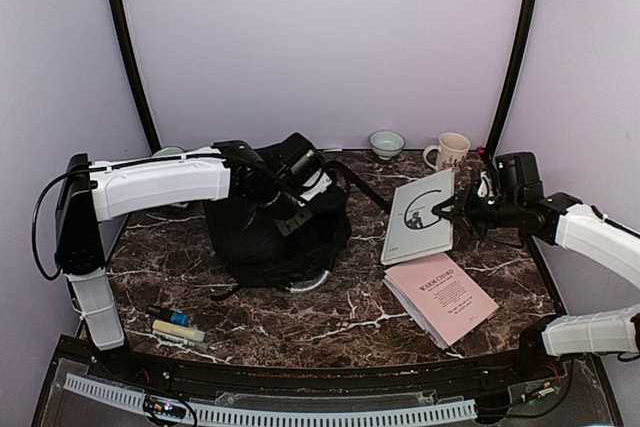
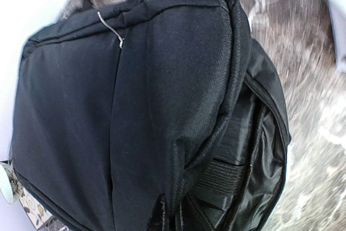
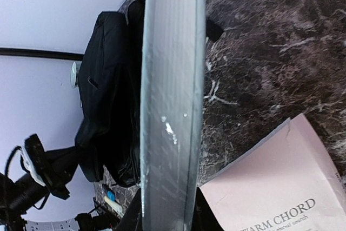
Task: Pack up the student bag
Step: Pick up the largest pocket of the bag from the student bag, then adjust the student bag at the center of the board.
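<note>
Left gripper (image 1: 285, 209): jaws closed, pinching fold of black fabric at top of student bag (image 1: 255, 242). Bag slumped on marble table (image 1: 340, 325), left of centre; long axis roughly left-right, grey handle (image 1: 310, 283) toward near right, unzipped compartment (image 2: 254, 150) gaping. Right gripper (image 1: 447, 213): jaws clamped on edge of grey book (image 1: 415, 222), held tilted, right of bag and apart from it. Pink booklet (image 1: 440, 297) flat on table, nearer.
</note>
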